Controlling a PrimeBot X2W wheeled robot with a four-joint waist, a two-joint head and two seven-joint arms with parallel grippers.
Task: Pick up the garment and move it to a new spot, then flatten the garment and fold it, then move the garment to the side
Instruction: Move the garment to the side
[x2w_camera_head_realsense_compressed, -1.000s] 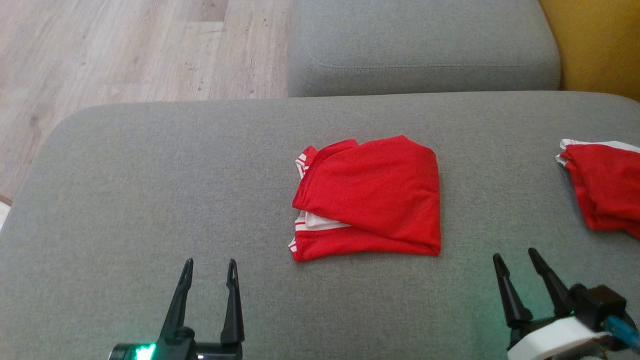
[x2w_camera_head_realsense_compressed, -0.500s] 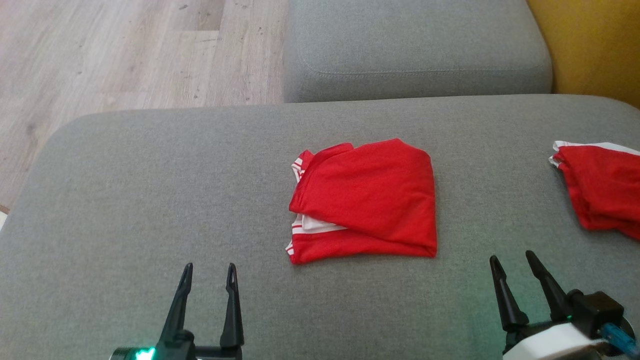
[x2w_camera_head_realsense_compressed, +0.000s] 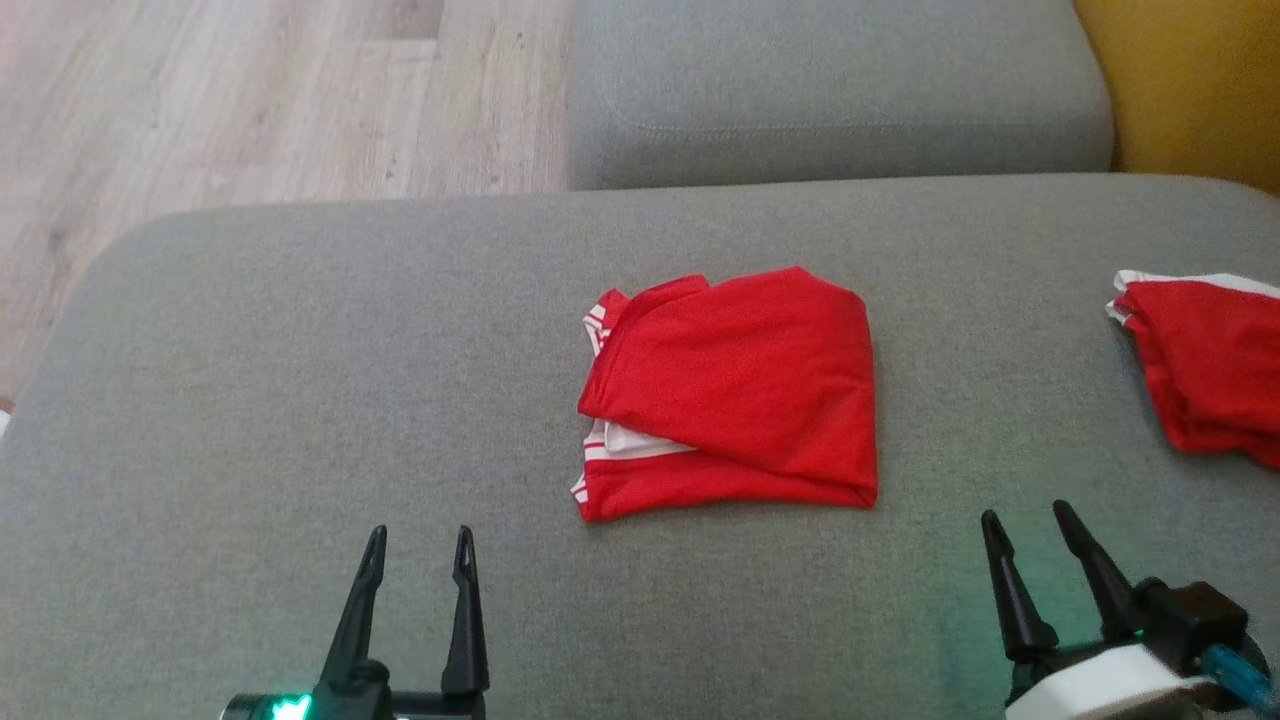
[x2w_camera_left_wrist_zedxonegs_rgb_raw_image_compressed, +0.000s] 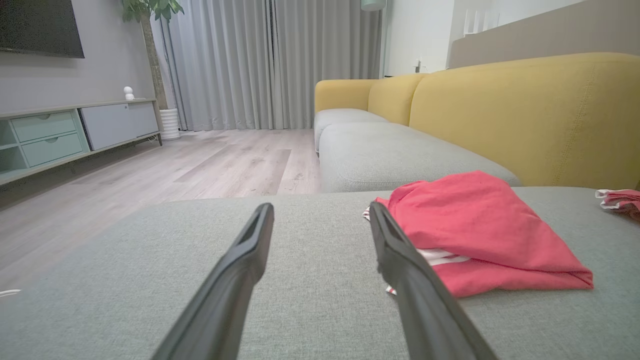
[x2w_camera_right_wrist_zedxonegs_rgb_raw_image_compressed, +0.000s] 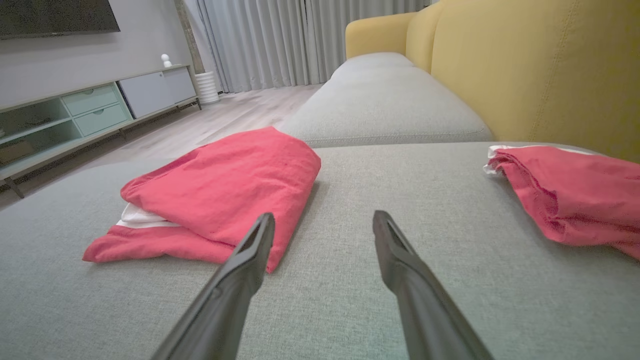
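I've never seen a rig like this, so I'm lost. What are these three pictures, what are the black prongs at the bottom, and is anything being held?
It's a wheeled robot with two arms. One picture looks down from its head; the other two come from wrist cameras looking along each claw's two dark fingers. The left claw and right claw are open over a grey cushion, holding nothing. A folded red garment with white trim lies in the middle; a second red garment lies at the right edge. Neither claw touches them.
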